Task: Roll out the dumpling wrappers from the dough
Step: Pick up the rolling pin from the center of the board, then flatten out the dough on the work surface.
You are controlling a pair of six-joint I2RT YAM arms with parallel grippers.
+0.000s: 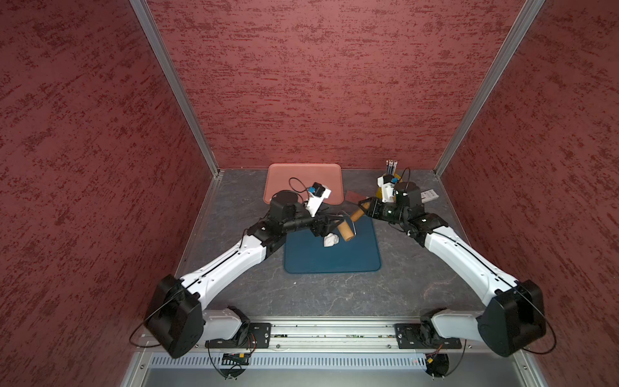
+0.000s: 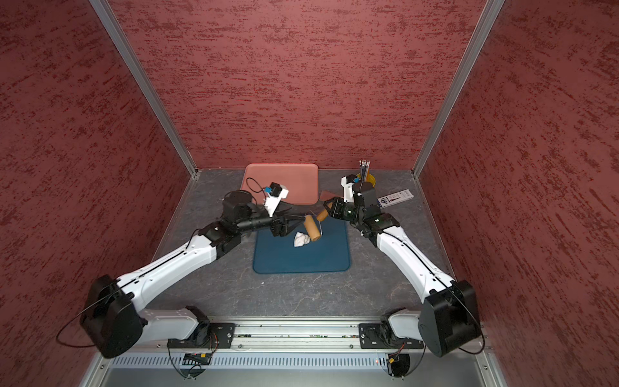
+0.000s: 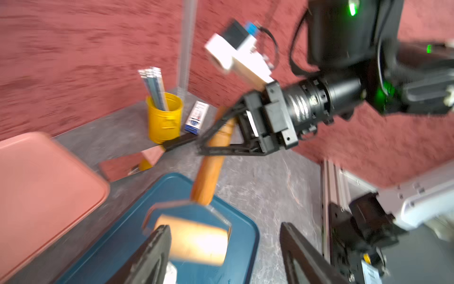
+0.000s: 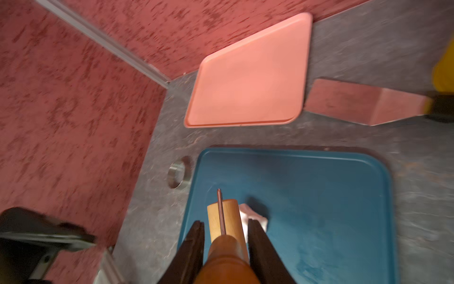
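**Roller over blue tray, dough on its left-arm side**

- Blue tray (image 1: 355, 259) sits mid-table, with the pink tray (image 1: 301, 174) bare behind it. Both arms meet over the blue tray's far half.
- Roller (image 1: 346, 230): wooden drum on a wire yoke with a wooden handle. In both top views the drum's long axis runs roughly front to back with a slight slant. The handle angles away toward the far right.
- Right gripper (image 1: 362, 205): clamped on the handle. The right wrist view shows a finger hard against each side of it. This arm carries the tool.
- Left gripper (image 3: 222, 231): jaws spread wide, grasping nothing. The drum's end sits in the gap, close to one finger and well clear of the other.
- Dough (image 1: 331, 240): a small crumpled white lump on the blue tray, not flattened. It lies just beside the drum on the side toward the left arm and a little nearer the robot. In the top views the two appear to touch. The drum hangs well above the tray.
- No finished wrapper disc is visible on either tray.
- Judgement: a drum rolls across its long axis, so travel toward the left arm would carry it over the lump. The left gripper is the nearer one, but it is empty, so the rolling falls to the right arm.
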